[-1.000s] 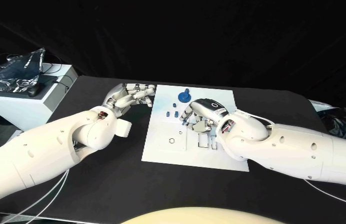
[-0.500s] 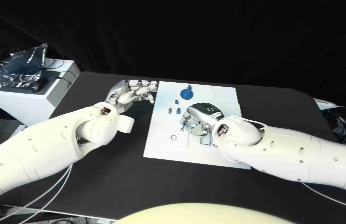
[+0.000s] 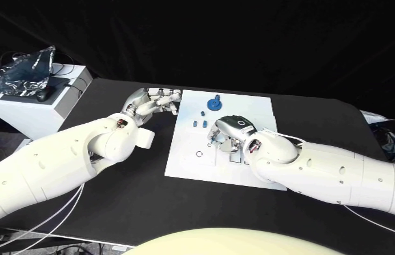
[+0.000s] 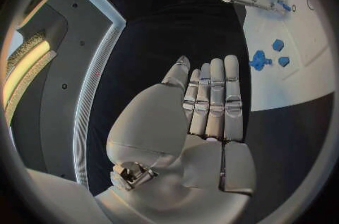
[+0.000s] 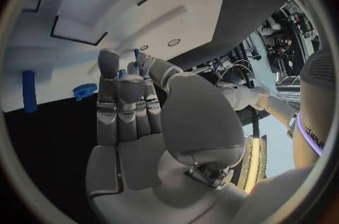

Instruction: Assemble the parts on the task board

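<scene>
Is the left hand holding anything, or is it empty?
Empty: the left hand has straight fingers with nothing between them, beside the task board.

Black table (image 3: 115, 209), black backdrop (image 3: 247, 32), white cabinet (image 3: 41, 109) at table's side

Light: dim room, black backdrop | Bright: white task board (image 3: 185, 166) and arms glare against dark tabletop (image 3: 123, 209) | Shadows: soft | Wrist views: heavy fisheye bending at rims, dark vignette
</scene>
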Motion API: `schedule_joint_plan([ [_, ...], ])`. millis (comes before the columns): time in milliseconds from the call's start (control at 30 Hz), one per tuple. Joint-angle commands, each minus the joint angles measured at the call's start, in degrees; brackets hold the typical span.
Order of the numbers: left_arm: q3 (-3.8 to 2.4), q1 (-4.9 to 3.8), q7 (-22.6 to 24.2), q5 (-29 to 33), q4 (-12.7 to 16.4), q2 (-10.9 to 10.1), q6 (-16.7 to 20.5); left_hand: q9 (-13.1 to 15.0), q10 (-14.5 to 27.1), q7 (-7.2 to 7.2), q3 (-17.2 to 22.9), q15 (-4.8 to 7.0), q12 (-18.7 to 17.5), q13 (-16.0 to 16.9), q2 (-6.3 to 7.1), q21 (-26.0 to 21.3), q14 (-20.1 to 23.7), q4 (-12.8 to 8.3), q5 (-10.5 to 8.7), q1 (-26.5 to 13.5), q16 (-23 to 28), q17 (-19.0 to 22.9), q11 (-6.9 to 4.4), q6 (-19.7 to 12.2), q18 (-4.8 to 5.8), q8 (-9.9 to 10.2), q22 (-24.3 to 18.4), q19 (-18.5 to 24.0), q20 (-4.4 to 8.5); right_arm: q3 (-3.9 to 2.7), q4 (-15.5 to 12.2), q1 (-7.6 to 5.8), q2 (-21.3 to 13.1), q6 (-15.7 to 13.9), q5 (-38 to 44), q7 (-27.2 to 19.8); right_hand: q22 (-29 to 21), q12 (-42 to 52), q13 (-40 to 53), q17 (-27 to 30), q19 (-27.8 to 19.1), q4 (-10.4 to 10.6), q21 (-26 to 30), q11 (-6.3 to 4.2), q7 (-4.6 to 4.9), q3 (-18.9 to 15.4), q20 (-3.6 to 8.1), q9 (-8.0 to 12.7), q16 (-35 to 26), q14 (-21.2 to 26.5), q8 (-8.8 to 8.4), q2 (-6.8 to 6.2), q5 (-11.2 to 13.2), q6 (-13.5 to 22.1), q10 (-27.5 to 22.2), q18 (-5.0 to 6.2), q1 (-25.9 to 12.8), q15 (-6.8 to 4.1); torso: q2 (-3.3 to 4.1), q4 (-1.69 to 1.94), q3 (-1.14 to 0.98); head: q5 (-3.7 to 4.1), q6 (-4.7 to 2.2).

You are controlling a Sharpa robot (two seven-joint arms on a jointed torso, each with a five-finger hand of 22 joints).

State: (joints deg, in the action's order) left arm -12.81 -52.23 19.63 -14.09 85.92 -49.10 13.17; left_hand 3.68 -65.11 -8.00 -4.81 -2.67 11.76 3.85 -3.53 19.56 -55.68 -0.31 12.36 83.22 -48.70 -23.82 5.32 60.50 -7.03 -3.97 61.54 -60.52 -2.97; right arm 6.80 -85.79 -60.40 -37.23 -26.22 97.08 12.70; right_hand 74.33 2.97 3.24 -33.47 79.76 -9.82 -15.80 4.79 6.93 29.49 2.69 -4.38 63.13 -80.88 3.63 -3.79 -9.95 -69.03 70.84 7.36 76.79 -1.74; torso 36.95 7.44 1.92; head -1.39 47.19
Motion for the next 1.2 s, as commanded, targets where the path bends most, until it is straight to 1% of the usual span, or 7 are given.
schedule_joint_plan([
  [33,-0.06,-0.02,0.2,0.1,0.2,0.0,-0.3,0.1,0.3,0.02,-0.3,-0.14,0.2,0.0,-0.19,-0.3,-0.2,0.2,-0.09,-0.1,0.3,-0.1,0.15,-0.5,0.28,0.2,0.1,-0.4,-0.02,0.02,0.3,0.34,0.3,-0.2,0.9,-0.2,0.1,0.4,0.2,0.0,0.2,-0.2,0.1,-1.63,0.07,-0.1,0.07,0.0,0.1,0.0,0.08,1.06,-0.4,-0.4,3.1,2.23,0.3,-0.33,0.01,0.11,0.00,-0.20,0.19],
  [167,-0.06,-0.02,0.0,0.1,0.2,0.0,-0.3,0.1,0.5,0.03,-0.3,-0.15,0.3,0.0,-0.28,-0.3,-0.2,0.2,-0.08,-0.1,0.2,-0.1,0.17,-0.4,0.25,0.2,0.2,-0.4,-0.04,0.03,0.3,0.76,0.5,-0.7,0.9,-0.8,0.1,0.4,0.2,0.0,0.2,-0.2,0.1,-1.63,0.07,-0.1,0.07,0.0,0.1,0.0,0.08,1.06,-0.4,-0.4,3.1,2.23,0.3,-0.33,0.02,0.10,-0.05,-0.69,0.32],
  [400,-0.06,-0.02,-0.4,0.1,0.1,-0.1,-0.3,0.1,0.6,0.18,-0.3,-0.15,0.4,0.0,-0.39,-0.4,-0.2,0.3,-0.12,-0.1,0.2,-0.1,0.15,-0.1,0.23,0.1,0.2,-0.4,-0.05,0.03,0.0,1.03,0.4,-1.2,0.8,-1.1,0.8,0.4,0.2,-0.1,0.7,-0.2,1.0,-1.65,0.04,0.0,0.09,0.0,0.2,0.1,0.08,1.03,-0.5,-0.5,3.2,2.24,0.2,-0.35,0.02,-0.01,-0.01,-0.93,0.80],
  [533,-0.06,-0.02,-0.7,0.1,0.0,-0.2,-0.3,0.1,0.6,0.17,-0.3,-0.15,0.4,0.0,-0.40,-0.4,-0.2,0.3,-0.12,-0.1,0.2,-0.1,0.16,0.0,0.23,0.2,0.2,-0.4,-0.06,0.03,-0.2,1.07,0.1,-1.3,0.6,-1.1,0.9,0.4,0.2,-0.1,0.7,-0.2,1.1,-1.66,0.04,0.0,0.09,0.0,0.2,0.1,0.09,1.03,-0.5,-0.5,3.2,2.23,0.2,-0.35,-0.01,-0.04,-0.06,-1.16,0.97],
  [833,-0.06,-0.02,-0.8,0.1,-0.2,-0.3,-0.4,0.1,0.8,0.18,-0.3,-0.15,0.5,0.0,-0.41,-0.5,-0.3,0.4,-0.11,-0.1,0.2,-0.1,0.18,0.0,0.20,0.2,0.3,-0.5,-0.06,0.03,-0.7,1.13,-0.1,-1.6,0.6,-1.1,1.1,0.4,0.2,-0.1,0.8,-0.3,1.4,-1.66,0.03,0.0,0.10,0.0,0.2,0.1,0.08,1.04,-0.5,-0.5,3.2,2.24,0.2,-0.36,-0.01,-0.04,-0.06,-1.28,0.96],
  [933,-0.06,-0.02,-0.9,0.1,-0.2,-0.3,-0.4,0.1,0.8,0.18,-0.3,-0.15,0.5,0.0,-0.41,-0.5,-0.3,0.4,-0.11,-0.1,0.2,-0.1,0.18,0.0,0.20,0.2,0.3,-0.5,-0.06,0.03,-0.6,1.14,-0.1,-1.4,0.6,-1.1,1.1,0.4,0.2,-0.1,0.8,-0.3,1.4,-1.66,0.03,0.0,0.10,0.0,0.2,0.1,0.08,1.04,-0.5,-0.5,3.2,2.24,0.2,-0.36,0.00,0.00,0.01,-1.30,0.96],
  [1200,-0.06,-0.02,-0.9,0.1,-0.1,-0.4,-0.4,0.1,0.8,0.18,-0.3,-0.15,0.5,0.0,-0.41,-0.5,-0.3,0.4,-0.11,-0.1,0.2,-0.1,0.18,0.0,0.20,0.2,0.3,-0.5,-0.06,0.03,-0.5,1.15,0.0,-1.0,0.6,-1.0,1.1,0.4,0.2,-0.1,0.8,-0.3,1.4,-1.66,0.03,0.0,0.10,0.0,0.2,0.1,0.08,1.04,-0.5,-0.5,3.2,2.24,0.2,-0.36,0.02,-0.02,0.02,-1.40,1.20],
])
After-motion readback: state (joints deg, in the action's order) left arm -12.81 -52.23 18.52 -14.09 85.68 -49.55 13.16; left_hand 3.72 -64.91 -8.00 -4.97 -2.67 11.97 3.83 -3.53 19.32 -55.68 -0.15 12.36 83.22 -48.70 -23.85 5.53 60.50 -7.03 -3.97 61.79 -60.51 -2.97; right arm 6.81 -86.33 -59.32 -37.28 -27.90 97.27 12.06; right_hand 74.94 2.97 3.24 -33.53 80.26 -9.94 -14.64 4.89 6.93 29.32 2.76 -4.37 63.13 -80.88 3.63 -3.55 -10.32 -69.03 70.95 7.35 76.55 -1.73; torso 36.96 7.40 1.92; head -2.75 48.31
